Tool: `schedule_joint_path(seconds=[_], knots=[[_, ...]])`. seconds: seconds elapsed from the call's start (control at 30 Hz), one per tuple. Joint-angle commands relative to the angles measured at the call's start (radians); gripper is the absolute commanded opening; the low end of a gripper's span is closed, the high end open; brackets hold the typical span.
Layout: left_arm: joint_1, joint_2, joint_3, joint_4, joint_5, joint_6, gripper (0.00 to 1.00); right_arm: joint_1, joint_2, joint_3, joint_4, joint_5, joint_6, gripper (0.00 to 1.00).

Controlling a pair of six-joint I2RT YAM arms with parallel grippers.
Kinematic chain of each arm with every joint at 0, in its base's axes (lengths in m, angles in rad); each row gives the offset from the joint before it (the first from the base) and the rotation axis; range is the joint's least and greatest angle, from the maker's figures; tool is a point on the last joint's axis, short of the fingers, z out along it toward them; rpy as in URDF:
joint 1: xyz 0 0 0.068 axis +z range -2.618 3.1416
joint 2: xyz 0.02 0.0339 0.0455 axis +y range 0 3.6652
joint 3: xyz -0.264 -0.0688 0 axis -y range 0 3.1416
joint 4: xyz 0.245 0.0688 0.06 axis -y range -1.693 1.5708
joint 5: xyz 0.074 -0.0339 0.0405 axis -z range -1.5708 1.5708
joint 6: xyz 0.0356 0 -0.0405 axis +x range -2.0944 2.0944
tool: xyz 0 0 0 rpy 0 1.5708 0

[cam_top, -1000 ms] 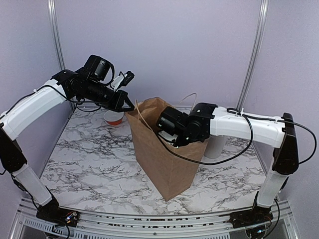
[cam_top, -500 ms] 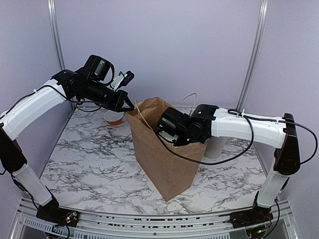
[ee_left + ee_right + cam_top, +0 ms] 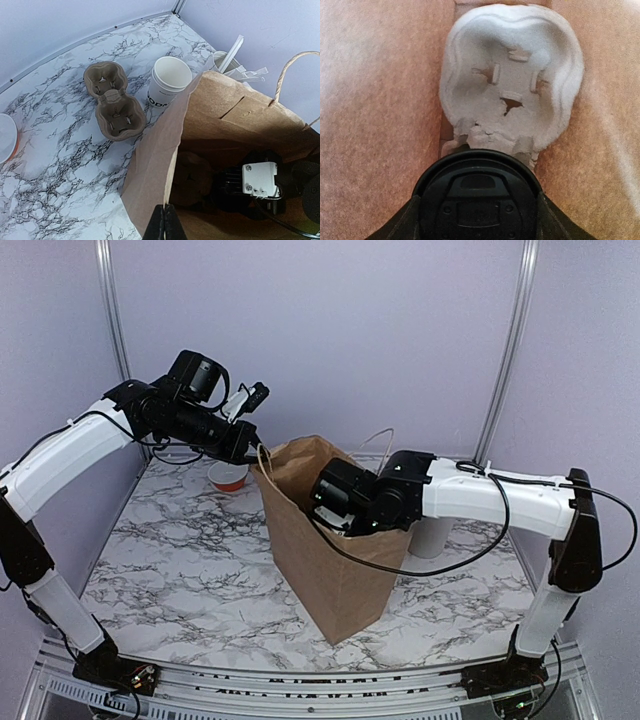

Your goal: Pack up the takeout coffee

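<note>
- Inside the tall brown paper bag [image 3: 335,560], what's the right gripper [image 3: 479,222] got? From overhead the arm just disappears into the opening.
- Wrist cam's got you. It's clamped on the takeout coffee [image 3: 480,200]. You're looking straight down on its round black plastic lid [image 3: 480,182], with dark fingers [image 3: 404,225] hugging both sides. The cup under the lid is hidden. It's right over a pale moulded-pulp cup carrier [image 3: 512,75] lying on the bag's floor. Can't tell if it's seated in a pocket.
- And the left gripper [image 3: 164,223]?
- Pinched tight on the bag's rim.
- Stuff outside?
- On the white marble table [image 3: 60,165] there's a second brown pulp carrier [image 3: 112,102]. An open white paper cup with black lettering [image 3: 167,82] sits just beside it. One cup or a stack, no idea.
</note>
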Motion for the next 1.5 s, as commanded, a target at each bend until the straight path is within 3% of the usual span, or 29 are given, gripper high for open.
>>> schedule_joint_path(seconds=[0.0,0.47,0.8,1.47], knots=[[0.0,-0.017,-0.01,0.002,-0.015,-0.007,0.0,0.022,0.013,0.03,-0.029,-0.004,-0.009,0.5],[-0.001,-0.023,-0.006,0.003,-0.06,-0.01,0.0,0.024,0.024,0.034,-0.112,0.004,0.009,0.51],[-0.001,-0.021,0.0,0.002,-0.053,-0.009,0.0,0.024,0.032,0.0,-0.075,-0.014,0.012,0.55],[-0.001,-0.017,0.002,0.002,-0.047,-0.009,0.0,0.03,0.055,0.174,-0.152,0.001,0.005,0.87]])
